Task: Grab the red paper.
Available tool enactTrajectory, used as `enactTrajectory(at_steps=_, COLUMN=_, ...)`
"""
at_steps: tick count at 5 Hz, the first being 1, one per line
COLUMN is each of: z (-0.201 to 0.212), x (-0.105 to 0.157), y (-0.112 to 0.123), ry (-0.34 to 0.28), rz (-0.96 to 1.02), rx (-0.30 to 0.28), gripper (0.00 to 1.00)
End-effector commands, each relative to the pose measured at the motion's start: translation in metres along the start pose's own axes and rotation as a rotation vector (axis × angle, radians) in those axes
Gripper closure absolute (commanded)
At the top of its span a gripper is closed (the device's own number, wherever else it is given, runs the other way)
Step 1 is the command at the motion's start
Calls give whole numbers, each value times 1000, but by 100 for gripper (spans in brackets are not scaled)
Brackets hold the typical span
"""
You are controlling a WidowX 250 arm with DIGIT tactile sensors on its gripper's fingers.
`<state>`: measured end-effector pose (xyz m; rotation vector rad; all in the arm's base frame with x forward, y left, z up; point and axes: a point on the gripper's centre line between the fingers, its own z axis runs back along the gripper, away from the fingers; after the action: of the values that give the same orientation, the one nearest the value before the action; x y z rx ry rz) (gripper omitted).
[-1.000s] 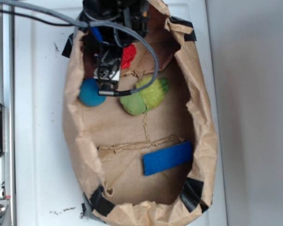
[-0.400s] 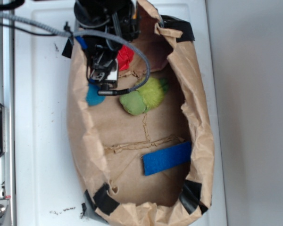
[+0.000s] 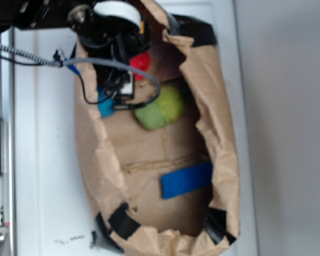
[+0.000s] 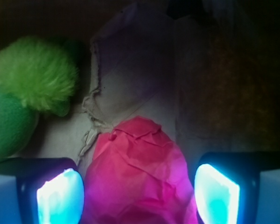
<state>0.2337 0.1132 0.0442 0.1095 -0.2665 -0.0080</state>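
The red paper (image 4: 140,172) is a crumpled ball on the floor of a brown paper bag (image 3: 224,133). In the wrist view it lies between my two lit pads, filling most of the gap, with a thin space showing on each side. My gripper (image 4: 139,196) is open and straddles it. In the exterior view only a small red patch of the paper (image 3: 140,62) shows beside my gripper (image 3: 129,72), near the bag's top end. The arm hides the rest.
A teal-blue ball (image 3: 105,106) lies left of the gripper, half hidden by the bag wall. A fuzzy green plush toy (image 3: 160,109) lies just below the paper and shows in the wrist view (image 4: 35,74). A blue strip (image 3: 186,180) lies lower in the bag.
The arm has moved toward the frame's bottom and left. The bag's upper rim has folded inward and now covers more of the blue ball. About as much of the red paper shows as before.
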Motion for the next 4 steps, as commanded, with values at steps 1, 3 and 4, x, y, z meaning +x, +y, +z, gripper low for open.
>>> enactTrajectory(at_steps=1, z=-1, x=2, y=0, ry=-35, rz=9, rx=28, gripper=0)
enactTrajectory(at_steps=3, z=-10, x=4, y=-7, ry=-38, rz=5, rx=47, gripper=0)
enactTrajectory(at_steps=4, z=-32, x=4, y=-11, ry=-47, rz=-1, rx=99, gripper=0)
